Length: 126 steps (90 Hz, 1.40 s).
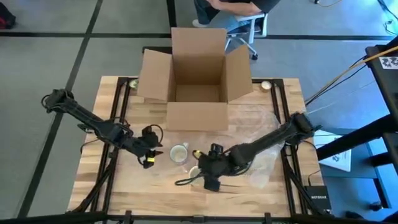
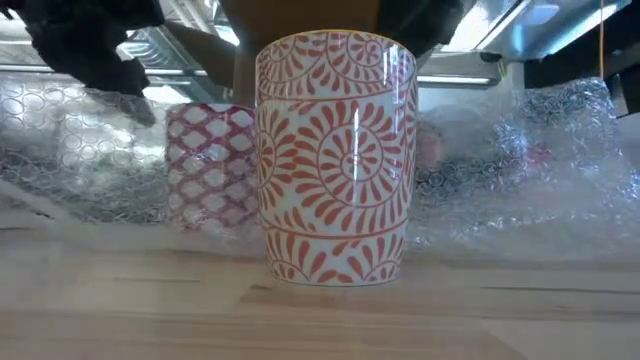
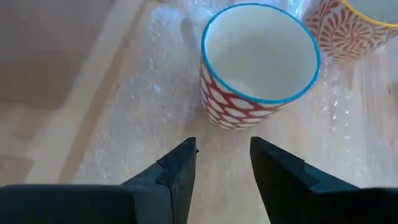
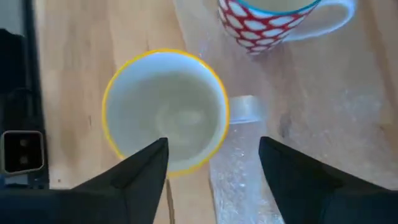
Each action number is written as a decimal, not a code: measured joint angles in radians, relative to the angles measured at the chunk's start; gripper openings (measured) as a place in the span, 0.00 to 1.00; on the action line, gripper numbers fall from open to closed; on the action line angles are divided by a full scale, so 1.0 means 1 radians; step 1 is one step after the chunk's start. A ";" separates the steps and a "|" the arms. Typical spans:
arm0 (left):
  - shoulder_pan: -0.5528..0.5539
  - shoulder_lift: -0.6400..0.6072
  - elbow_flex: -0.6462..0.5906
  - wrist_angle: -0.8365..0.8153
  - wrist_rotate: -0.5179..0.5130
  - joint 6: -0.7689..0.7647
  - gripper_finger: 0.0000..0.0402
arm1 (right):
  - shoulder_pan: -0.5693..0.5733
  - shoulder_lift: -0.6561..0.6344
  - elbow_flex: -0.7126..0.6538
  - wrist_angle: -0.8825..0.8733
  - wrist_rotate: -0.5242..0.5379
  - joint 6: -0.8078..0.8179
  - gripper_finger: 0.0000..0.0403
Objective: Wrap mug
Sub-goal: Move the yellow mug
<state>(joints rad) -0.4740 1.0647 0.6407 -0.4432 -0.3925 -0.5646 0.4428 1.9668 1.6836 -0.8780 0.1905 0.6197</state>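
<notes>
A red-lattice mug with a blue rim [image 1: 179,152] [image 3: 258,68] stands upright on a sheet of bubble wrap [image 1: 255,143] [image 3: 140,99]. Beside it, nearer the front edge, stands an orange-swirl mug with a yellow rim [image 1: 194,171] [image 2: 335,160] [image 4: 165,109]. My left gripper [image 1: 150,157] [image 3: 224,155] is open, just left of the lattice mug and pointing at it, apart from it. My right gripper [image 1: 208,169] [image 4: 214,152] is open right over the yellow-rimmed mug, one finger [image 4: 146,165] showing across its rim. My right gripper comes down at the yellow-rimmed mug from the table's right, slanting. One finger overlaps the rim [image 4: 186,163] in the wrist view, the other stands outside it. Whether either touches the mug, I cannot tell. The mug stands upright on the table.
An open cardboard box [image 1: 198,81] stands at the table's far middle, flaps spread. Crumpled bubble wrap [image 2: 560,170] lies toward the right. A small tape roll [image 1: 266,85] sits at the far right. A person on a chair [image 1: 239,12] is beyond the far edge.
</notes>
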 joint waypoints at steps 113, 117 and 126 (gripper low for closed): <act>-0.129 0.000 0.000 0.015 -0.046 -0.073 0.34 | -0.037 0.131 0.112 -0.054 -0.070 0.110 0.44; -0.129 0.000 0.000 0.015 -0.046 -0.073 0.34 | -0.037 0.131 0.128 -0.076 -0.077 0.109 0.48; -0.129 0.000 0.000 0.015 -0.047 -0.062 0.34 | -0.036 0.131 0.162 -0.136 -0.078 0.109 0.53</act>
<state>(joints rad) -0.6025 1.0649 0.6407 -0.4286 -0.4395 -0.6267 0.4069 2.0983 1.8460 -1.0142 0.1129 0.7288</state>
